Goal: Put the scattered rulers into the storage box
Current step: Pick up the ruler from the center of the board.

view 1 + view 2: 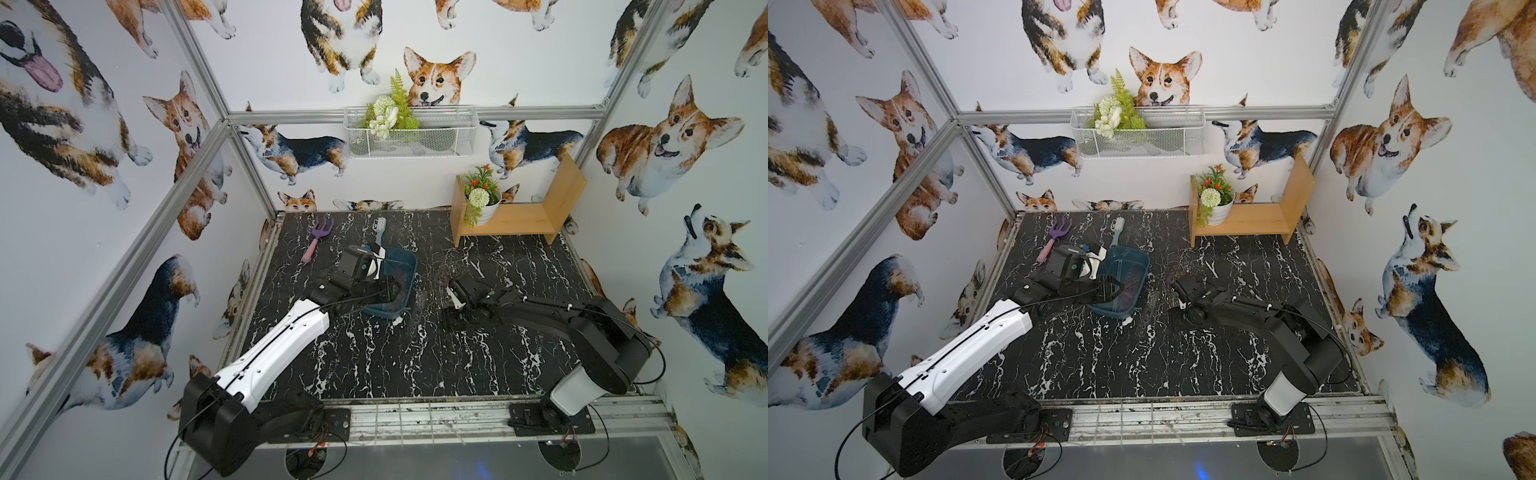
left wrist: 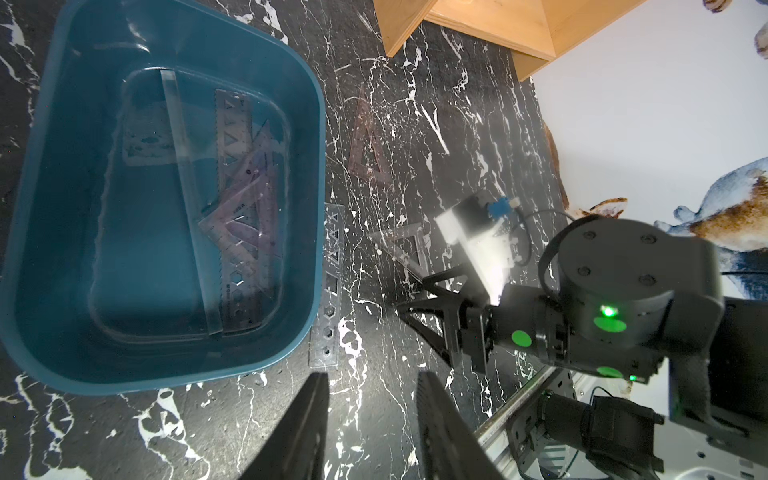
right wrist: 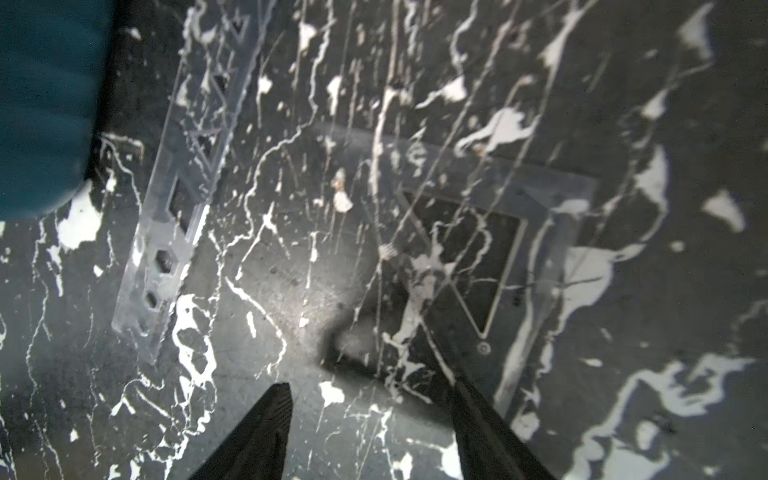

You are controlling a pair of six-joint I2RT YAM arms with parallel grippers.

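Note:
The teal storage box point(image 2: 50, 232) holds several see-through rulers point(image 2: 232, 199), clear and purple-tinted. On the black marble table beside its wall lies a clear stencil ruler point(image 2: 329, 286) point(image 3: 174, 232). A clear triangular ruler point(image 3: 552, 216) point(image 2: 409, 232) lies further out, and a faint reddish triangular one point(image 2: 368, 153) beyond it. My left gripper point(image 2: 372, 380) hangs open and empty above the table by the box. My right gripper point(image 3: 370, 388) point(image 2: 409, 293) is low over the table and open. One of its fingertips point(image 3: 459, 390) is at the clear triangle's edge, and nothing is gripped.
A purple-and-pink toy rake point(image 1: 316, 241) and a pale green brush point(image 1: 380, 230) lie at the back left. A wooden shelf point(image 1: 523, 218) with a flower pot point(image 1: 484, 208) stands at the back right. A white wire basket point(image 1: 411, 135) hangs on the back wall.

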